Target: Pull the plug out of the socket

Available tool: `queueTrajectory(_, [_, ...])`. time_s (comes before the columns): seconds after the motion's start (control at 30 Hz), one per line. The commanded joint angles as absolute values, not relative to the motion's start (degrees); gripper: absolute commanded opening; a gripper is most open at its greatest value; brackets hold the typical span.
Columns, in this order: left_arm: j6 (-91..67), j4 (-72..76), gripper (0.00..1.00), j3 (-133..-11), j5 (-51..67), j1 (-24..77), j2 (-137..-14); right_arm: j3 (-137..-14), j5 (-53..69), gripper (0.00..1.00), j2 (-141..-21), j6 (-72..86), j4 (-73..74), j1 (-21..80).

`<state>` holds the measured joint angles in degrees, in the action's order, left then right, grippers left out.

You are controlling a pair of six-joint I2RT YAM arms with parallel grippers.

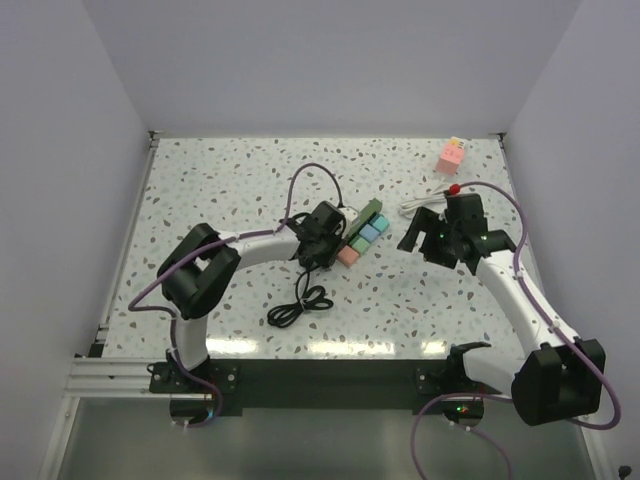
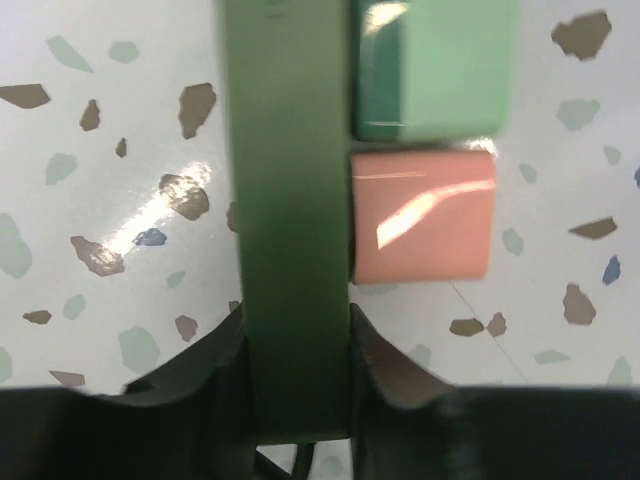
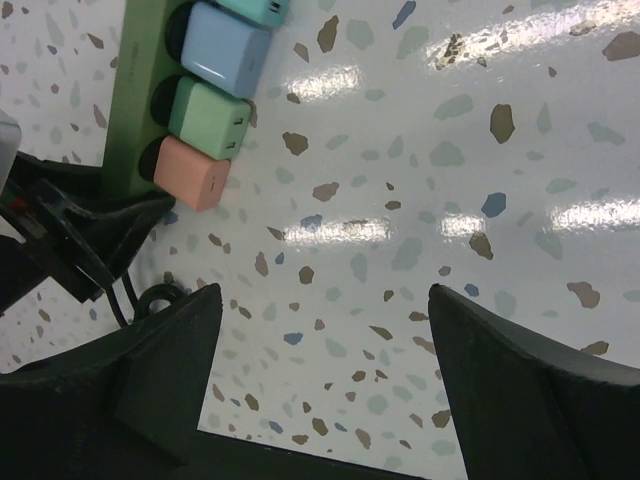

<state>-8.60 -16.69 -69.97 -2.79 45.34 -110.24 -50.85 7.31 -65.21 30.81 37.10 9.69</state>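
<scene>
Socket (image 2: 290, 200), pinched at its near end by the left claw (image 2: 297, 325), needs holding firm while the wide-open, empty right claw (image 3: 320, 305) should grip the pink plug (image 3: 192, 175) squarely and pull straight.

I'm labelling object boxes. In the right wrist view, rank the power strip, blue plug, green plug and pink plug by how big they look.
1. power strip, largest, though cut off at the top edge.
2. blue plug.
3. green plug and pink plug look alike, so I can't rank one above the other.
</scene>
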Motion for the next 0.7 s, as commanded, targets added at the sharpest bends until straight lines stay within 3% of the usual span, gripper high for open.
queueTrajectory(0.0, [-9.93, -14.5, 0.16, -67.33, 1.4, 44.47, -110.66, -49.66, 11.77, 0.85, -65.3, 32.08, 32.0, 9.67])
queueTrajectory(0.07, [-11.68, -13.8, 0.01, -65.23, 3.94, 44.12, -108.56, -48.35, 13.88, 0.82, -66.0, 33.56, 28.76, 9.58])
queueTrajectory(0.3, [-21.86, -2.31, 0.0, -52.92, 20.53, 43.86, -98.27, -42.28, 22.67, 0.74, -69.6, 41.83, 13.56, 9.67])
queueTrajectory(0.67, [-30.76, 5.45, 0.0, -41.31, 22.41, 44.21, -85.88, -40.78, 24.34, 0.73, -80.49, 46.31, 2.82, 9.67])
